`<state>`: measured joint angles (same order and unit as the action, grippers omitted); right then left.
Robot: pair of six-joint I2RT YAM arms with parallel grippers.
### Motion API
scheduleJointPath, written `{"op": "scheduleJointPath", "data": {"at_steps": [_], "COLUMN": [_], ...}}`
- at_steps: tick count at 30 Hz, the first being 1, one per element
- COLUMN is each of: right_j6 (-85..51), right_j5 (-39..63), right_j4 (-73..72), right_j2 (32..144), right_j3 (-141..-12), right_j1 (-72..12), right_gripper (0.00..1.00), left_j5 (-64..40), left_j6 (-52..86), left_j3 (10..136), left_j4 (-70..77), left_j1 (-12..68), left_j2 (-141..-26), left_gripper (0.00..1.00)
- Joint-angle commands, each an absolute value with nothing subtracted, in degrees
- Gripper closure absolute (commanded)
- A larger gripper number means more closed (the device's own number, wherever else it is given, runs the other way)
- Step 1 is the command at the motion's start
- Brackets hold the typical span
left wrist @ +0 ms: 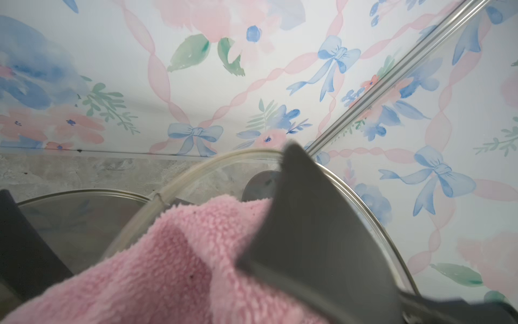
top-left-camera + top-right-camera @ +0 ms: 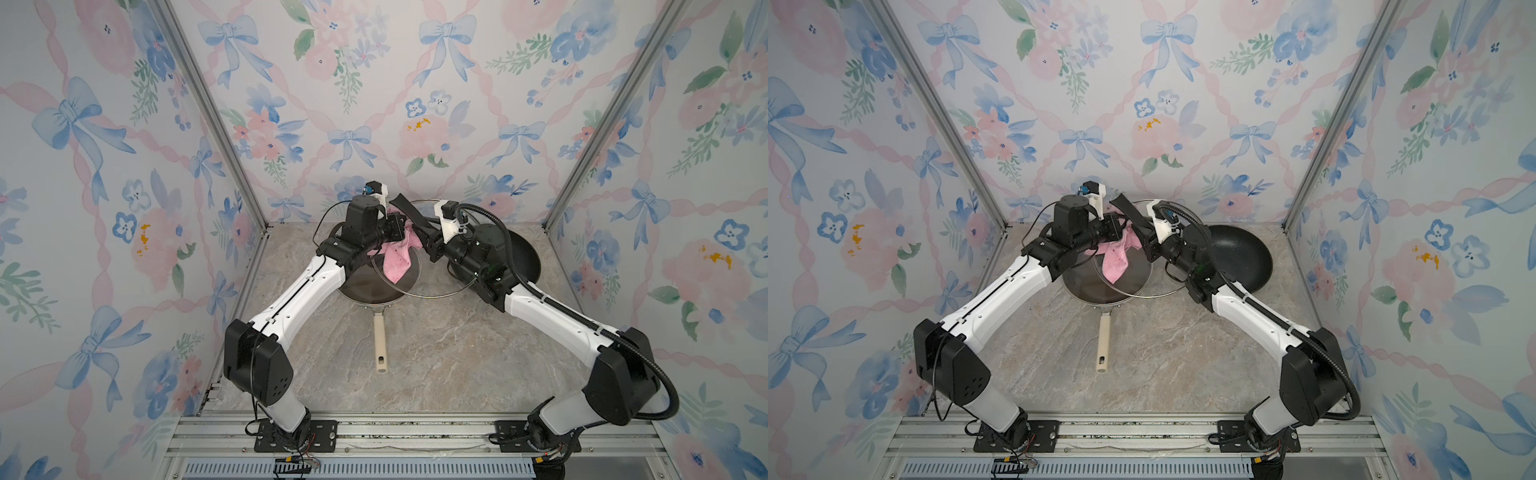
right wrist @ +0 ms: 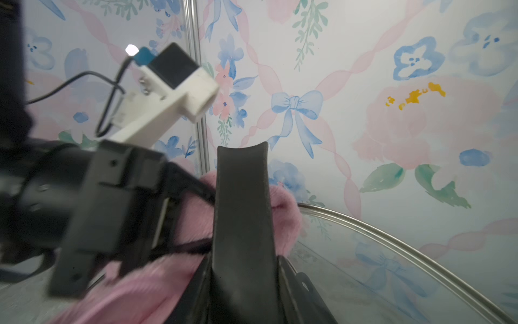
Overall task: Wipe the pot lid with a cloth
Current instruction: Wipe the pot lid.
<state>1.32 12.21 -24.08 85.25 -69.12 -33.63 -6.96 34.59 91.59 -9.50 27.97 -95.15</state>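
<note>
Wiping is seemingly proceeding, the left gripper (image 2: 399, 231) clenching the fuzzy pink cloth (image 2: 397, 262) against the metal-rimmed glass pot lid (image 3: 364, 269), the right gripper (image 2: 428, 241) grasping its black handle (image 3: 241, 224), next probably needing pressed strokes across the glass.

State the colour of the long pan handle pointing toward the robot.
Cream-beige; the pan handle shows best in a top view.
</note>
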Motion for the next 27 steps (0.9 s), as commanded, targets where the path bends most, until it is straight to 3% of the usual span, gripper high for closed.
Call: {"op": "scheduleJointPath", "data": {"at_steps": [1,7,16,21,27], "right_j6": [5.3,8.4,19.3,20.8,25.2], "right_j5": [18.8,17.6,20.8,26.1,27.5], "right_j4": [-31.8,-27.7,-17.2,-14.7,-10.2], "right_j2": [72.3,67.9,72.2,75.7,78.3], "right_j3": [-70.4,-68.0,-71.9,-75.3,-78.5], "right_j1": [-35.5,-35.4,-35.1,-36.5,-39.2], "right_gripper": [1.0,1.0,1.0,1.0,1.0], "left_j5": [-7.6,-3.5,-3.0,-5.9,-14.3], "left_j6": [34.1,33.5,24.8,21.9,21.3], "left_j3": [95.6,95.9,101.4,108.5,117.2], "left_j4": [-14.1,-14.7,-14.7,-14.7,-16.6], "left_j1": [25.3,22.4,19.4,23.3,32.8], "left_j2": [-101.0,-100.7,-92.2,-92.7,-103.4], "left_gripper": [1.0,1.0,1.0,1.0,1.0]}}
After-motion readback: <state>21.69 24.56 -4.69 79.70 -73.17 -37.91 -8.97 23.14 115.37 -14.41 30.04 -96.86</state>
